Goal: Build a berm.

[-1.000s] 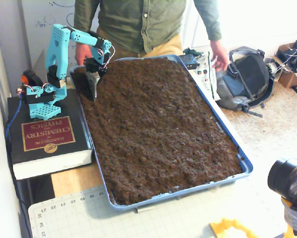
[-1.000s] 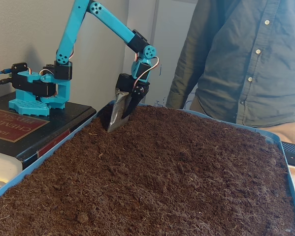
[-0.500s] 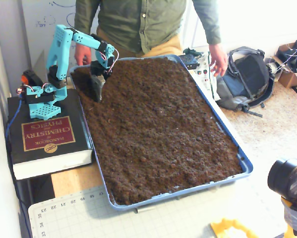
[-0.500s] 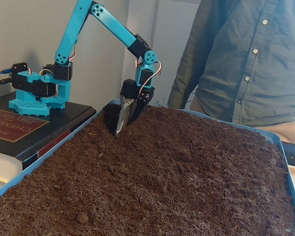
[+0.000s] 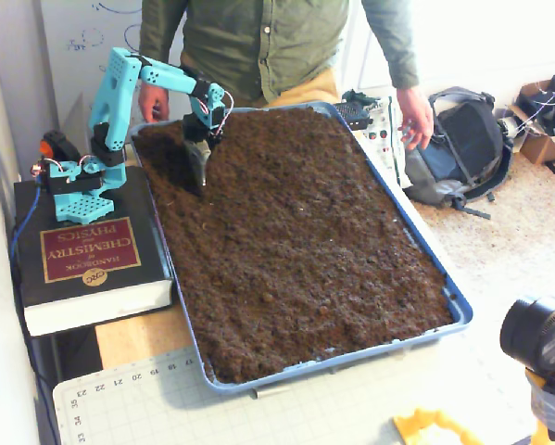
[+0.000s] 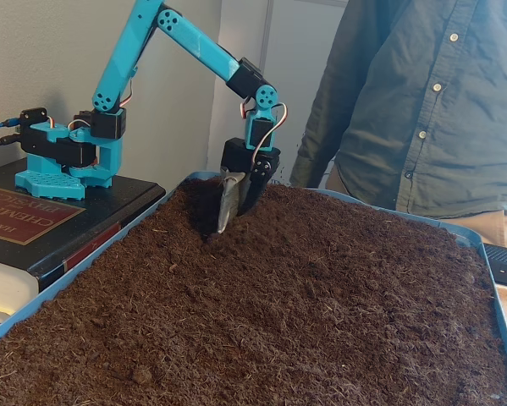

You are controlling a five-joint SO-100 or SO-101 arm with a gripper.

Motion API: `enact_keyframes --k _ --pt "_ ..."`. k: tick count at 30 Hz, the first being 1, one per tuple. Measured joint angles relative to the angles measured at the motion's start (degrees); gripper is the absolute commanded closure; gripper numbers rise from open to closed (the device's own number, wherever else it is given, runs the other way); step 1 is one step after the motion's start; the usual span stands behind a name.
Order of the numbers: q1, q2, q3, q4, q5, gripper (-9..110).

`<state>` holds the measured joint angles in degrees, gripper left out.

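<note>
Blue tray [image 5: 456, 311] full of soil [image 6: 304, 304], tool [image 6: 226, 222] dug in

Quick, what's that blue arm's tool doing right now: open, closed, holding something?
Tool: tip dug into the soil near the tray's back corner; open or closed cannot be told, and nothing visibly held.

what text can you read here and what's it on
"HANDBOOK of CHEMISTRY and PHYSICS", upside down, with a "CRC" emblem: red label on the book under the arm.
"19 20 21 22 23", upside down: edge of the cutting mat.
Whiteboard scribbles: too faint to read.
Book spine label in the low fixed view: unreadable.
</note>
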<state>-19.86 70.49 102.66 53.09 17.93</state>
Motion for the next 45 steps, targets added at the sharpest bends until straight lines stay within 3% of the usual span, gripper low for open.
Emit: enact_keyframes --k 13,26,38,45 --pt "4.66 4.92 -3.52 -2.37 -5.98 101" --pt "8.96 0.88 -21.71 -1.49 -9.14 101" --pt "10.55 8.26 -8.61 22.94 -9.14 101" --pt "10.55 8.79 0.53 25.31 -9.14 101"
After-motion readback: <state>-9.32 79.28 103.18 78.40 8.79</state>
